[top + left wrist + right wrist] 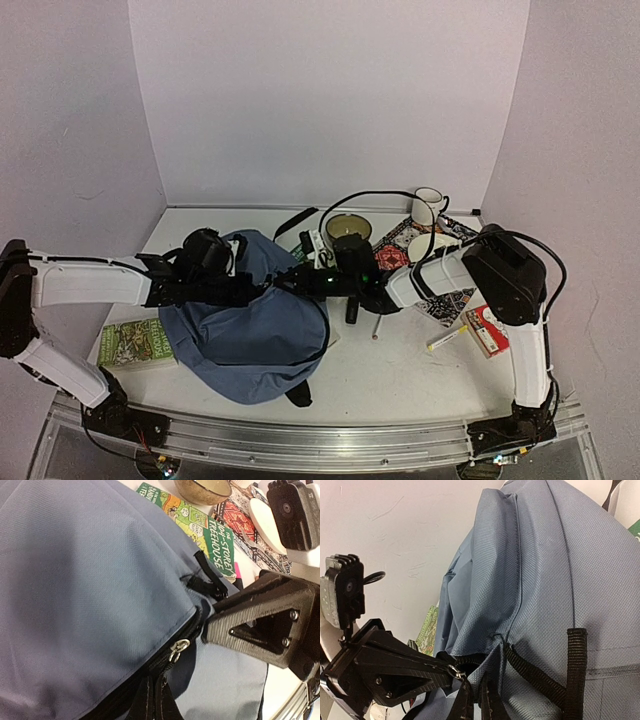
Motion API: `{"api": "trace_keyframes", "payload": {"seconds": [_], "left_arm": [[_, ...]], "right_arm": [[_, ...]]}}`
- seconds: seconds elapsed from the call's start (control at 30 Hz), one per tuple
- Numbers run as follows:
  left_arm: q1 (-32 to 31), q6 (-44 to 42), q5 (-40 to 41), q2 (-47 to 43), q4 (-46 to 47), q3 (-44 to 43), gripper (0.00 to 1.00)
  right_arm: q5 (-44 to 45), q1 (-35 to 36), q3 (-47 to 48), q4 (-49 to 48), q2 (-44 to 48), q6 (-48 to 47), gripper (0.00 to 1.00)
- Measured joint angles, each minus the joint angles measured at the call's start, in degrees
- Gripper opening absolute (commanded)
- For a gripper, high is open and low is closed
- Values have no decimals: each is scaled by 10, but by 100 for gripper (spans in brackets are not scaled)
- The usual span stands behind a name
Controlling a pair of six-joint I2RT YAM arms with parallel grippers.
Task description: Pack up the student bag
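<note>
- Student bag: slate-blue, slumped on the table, just in front of the left arm's reach. Long axis runs roughly far to near, the near end sagging toward the table's front edge.
- Zip slider: sits on the bag's far-right shoulder, on a dark zip line that curves along that edge. Cannot tell from these views whether the zip is parted.
- Left gripper: reaches across the top of the bag. Jaws are together, pinched at the zip edge just below the slider; whether they have the pull tab or only fabric is unclear.
- Right gripper: comes in from beyond the bag's right side to meet the left one at the same shoulder. Jaws are closed on the bag's edge beside a black strap.
- Key relation: both jaws are on the bag, tip to tip, with the zip line running away from them around its curve. Neither arm is nearer. Judgement: one should anchor the fabric while the other draws the slider along the curve.
- Outward: green book against the bag's left side, second book and bowl beyond its far-right shoulder, pens well to its right.
</note>
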State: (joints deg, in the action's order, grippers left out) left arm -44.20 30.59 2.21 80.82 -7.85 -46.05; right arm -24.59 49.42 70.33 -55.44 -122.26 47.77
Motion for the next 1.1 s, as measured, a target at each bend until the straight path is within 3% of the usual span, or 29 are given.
{"api": "trace_keyframes", "payload": {"seconds": [0.43, 0.93, 1.1], "left_arm": [[-1, 82, 69, -23, -136, 1, 0], [1, 293, 169, -98, -275, 59, 0], [0, 324, 181, -146, -281, 71, 15]], "right_arm": [[2, -26, -13, 5, 14, 0, 0], [-2, -36, -13, 25, 25, -6, 0], [-16, -35, -11, 34, 26, -6, 0]]}}
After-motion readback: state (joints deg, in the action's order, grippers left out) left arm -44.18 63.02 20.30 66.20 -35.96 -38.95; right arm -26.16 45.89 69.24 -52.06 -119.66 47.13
